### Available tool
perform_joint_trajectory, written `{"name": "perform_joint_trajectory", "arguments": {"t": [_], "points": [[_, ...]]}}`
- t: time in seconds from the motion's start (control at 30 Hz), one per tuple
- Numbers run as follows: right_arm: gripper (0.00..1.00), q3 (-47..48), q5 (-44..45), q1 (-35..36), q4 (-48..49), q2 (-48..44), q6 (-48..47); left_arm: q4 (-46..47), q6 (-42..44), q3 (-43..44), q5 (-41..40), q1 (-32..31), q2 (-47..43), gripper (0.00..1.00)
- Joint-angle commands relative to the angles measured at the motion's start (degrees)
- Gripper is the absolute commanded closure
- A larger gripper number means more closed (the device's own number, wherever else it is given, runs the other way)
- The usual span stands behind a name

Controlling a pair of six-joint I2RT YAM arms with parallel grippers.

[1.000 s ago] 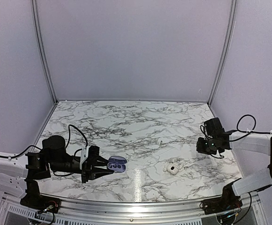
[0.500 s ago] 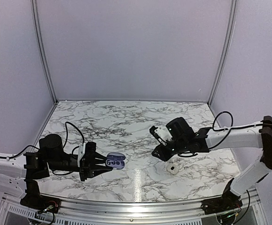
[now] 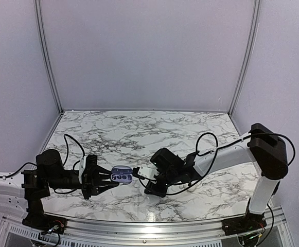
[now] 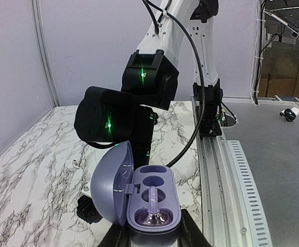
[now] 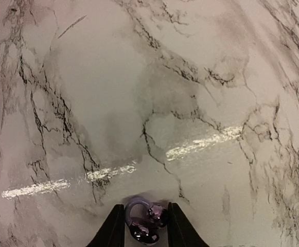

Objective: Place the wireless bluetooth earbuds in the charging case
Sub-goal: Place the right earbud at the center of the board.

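Observation:
The lavender charging case [image 4: 152, 200] stands open in my left gripper [image 4: 152, 242], with the jaws closed on its base and the lid swung to the left. One purple earbud [image 4: 153, 215] sits in the near well; the far well [image 4: 155, 181] is empty. In the top view the case [image 3: 121, 175] is held well above the table's front left. My right gripper [image 5: 145, 229] is shut on a second purple earbud [image 5: 148, 225], low over the marble. In the top view it [image 3: 148, 189] is just right of the case.
The right arm's black wrist [image 4: 119, 114] with green lights looms right behind the case. A tiny white piece [image 4: 75, 164] lies on the marble table [image 3: 139, 139] behind the lid. The table's metal front rail [image 4: 226, 170] runs along the right.
My right arm has swept from the far right across the table to just beside the case. My left gripper has drifted slightly left with the case. The white object at right centre is now partly hidden.

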Motion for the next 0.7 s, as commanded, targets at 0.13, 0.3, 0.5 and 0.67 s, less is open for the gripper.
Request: {"name": "perform_joint_trajectory", "arguments": {"t": [0.13, 0.3, 0.5, 0.67], "points": [[0.55, 2.4, 3.9, 3.26, -2.45, 1.72, -6.16, 2.28, -0.34, -0.74, -0.47, 0.33, -0.87, 1.0], [0.21, 0.28, 5.88, 3.3, -1.85, -1.73, -4.09, 2.24, -0.5, -0.7, -0.3, 0.33, -0.93, 1.0], [0.19, -1.9, 9.56, 2.93, -2.64, -4.44, -1.85, 2.28, -0.43, -0.56, -0.49, 0.33, -1.1, 1.0], [0.22, -3.19, 9.58, 0.43, -1.28, -5.45, 1.79, 2.23, 0.12, 0.02, -0.83, 0.33, 0.09, 1.0]]}}
